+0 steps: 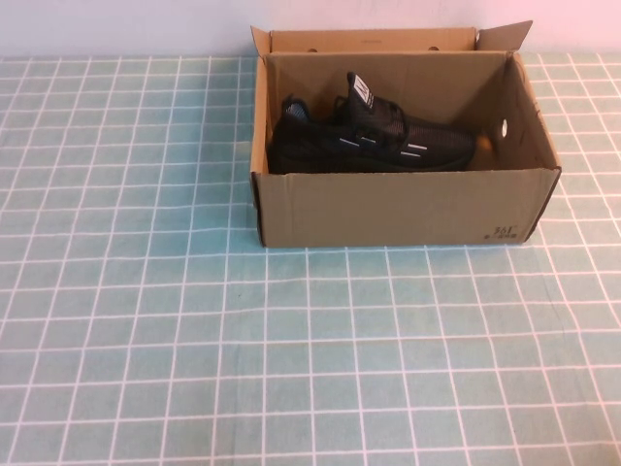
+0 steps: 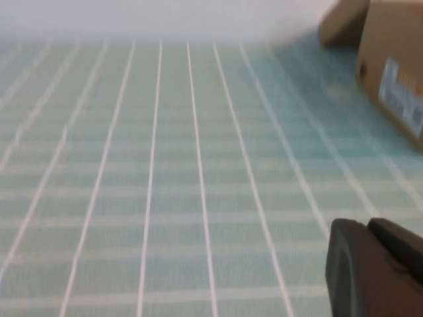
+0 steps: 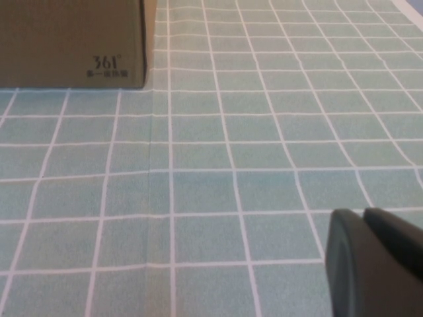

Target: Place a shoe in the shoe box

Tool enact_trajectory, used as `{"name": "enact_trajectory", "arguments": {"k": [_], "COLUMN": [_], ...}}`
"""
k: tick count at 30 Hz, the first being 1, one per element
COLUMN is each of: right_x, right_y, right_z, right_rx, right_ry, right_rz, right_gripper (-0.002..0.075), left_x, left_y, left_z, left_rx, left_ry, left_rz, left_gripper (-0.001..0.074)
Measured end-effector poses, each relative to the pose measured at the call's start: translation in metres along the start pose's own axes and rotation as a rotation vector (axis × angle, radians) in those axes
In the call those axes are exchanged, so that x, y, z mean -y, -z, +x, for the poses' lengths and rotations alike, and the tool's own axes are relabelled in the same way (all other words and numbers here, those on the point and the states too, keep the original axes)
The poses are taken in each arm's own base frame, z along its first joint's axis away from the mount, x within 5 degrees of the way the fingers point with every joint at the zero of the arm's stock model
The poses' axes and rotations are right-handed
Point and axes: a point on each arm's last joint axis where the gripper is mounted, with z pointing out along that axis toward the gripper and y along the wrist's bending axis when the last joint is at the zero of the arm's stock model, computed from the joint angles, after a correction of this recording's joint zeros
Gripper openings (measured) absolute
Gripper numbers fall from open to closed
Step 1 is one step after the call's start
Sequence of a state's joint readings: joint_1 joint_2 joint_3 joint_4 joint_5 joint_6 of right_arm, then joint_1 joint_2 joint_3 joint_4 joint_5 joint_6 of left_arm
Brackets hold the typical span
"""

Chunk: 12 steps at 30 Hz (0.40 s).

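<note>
On my high view the box sits open at the far middle of the table, flaps up along its back edge. The shoe lies inside it, on the floor of the box against the back wall, toe toward my right, heel toward my left, tongue label sticking up. Neither arm shows in that view.

Left wrist camera: I see the left gripper low over the checked cloth, fingers pressed together with nothing between them. The box's side with a label is off ahead of it, well apart.

Right wrist camera: the right gripper also hangs above the cloth, fingers clenched on nothing. The box's printed front corner is in sight beyond it, not touching.
</note>
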<state>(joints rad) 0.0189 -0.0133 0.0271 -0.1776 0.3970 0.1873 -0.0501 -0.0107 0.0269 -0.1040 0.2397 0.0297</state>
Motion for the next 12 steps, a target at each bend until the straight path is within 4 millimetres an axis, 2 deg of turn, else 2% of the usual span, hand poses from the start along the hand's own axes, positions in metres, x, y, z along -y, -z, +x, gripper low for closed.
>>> {"name": "enact_trajectory", "arguments": {"k": [4, 12], "right_x": [0.0000, 0.0000], "right_y": [0.0000, 0.0000], "right_z": [0.0000, 0.0000], "right_rx": [0.000, 0.000], "right_ry": [0.000, 0.000], "right_rz": [0.000, 0.000], "right_gripper": [-0.0008, -0.0008], "left_x": [-0.0005, -0.0013], "left_y": [0.0006, 0.0008], "left_z": [0.0101, 0.0115], "left_rx": [-0.112, -0.128], "left_ry": [-0.029, -0.082], "left_rz": [-0.004, -0.003], "left_gripper": [-0.0004, -0.0004]}}
